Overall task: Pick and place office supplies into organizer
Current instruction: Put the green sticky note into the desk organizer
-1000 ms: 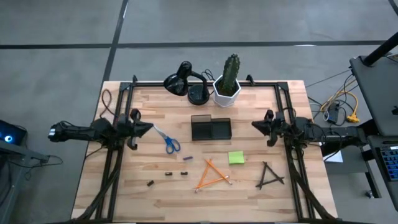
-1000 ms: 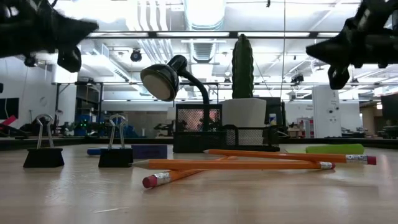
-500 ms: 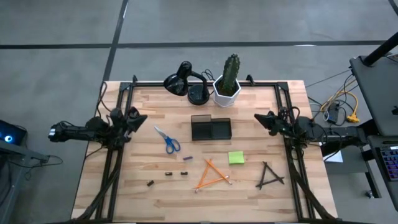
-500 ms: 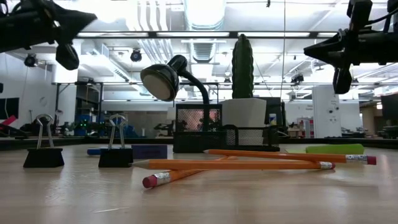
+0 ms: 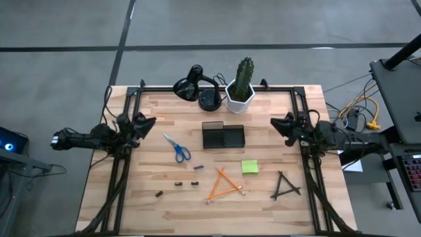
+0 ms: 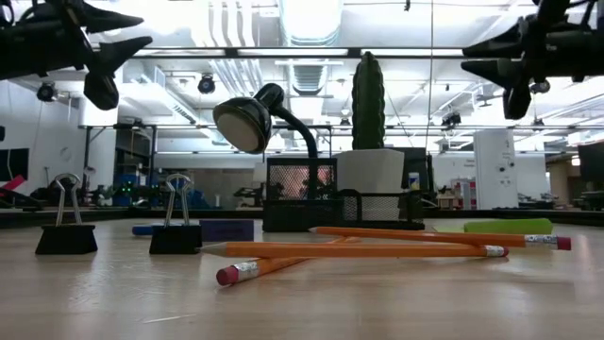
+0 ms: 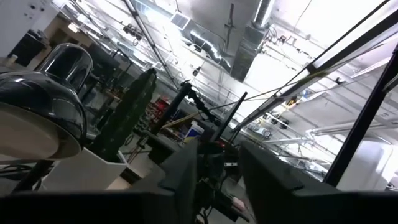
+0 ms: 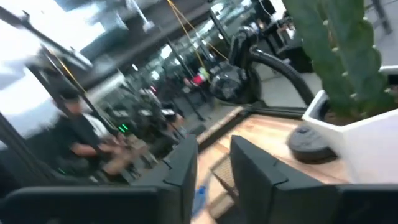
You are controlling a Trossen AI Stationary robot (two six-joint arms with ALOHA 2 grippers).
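Now both arms hang raised at the table's side edges, and in the last half second the left gripper and right gripper have parted their fingers from shut to a modest gap, empty, which I read as readying for a first pick. Nothing is stowed: the scissors lie left of the organizer, which sits mid-table toward the far edge; pencils, sticky pad and black sticks lie toward the near edge. Both wrist views tilt up at the room, so neither shows a target, and the small dark bits are too tiny overhead to identify.
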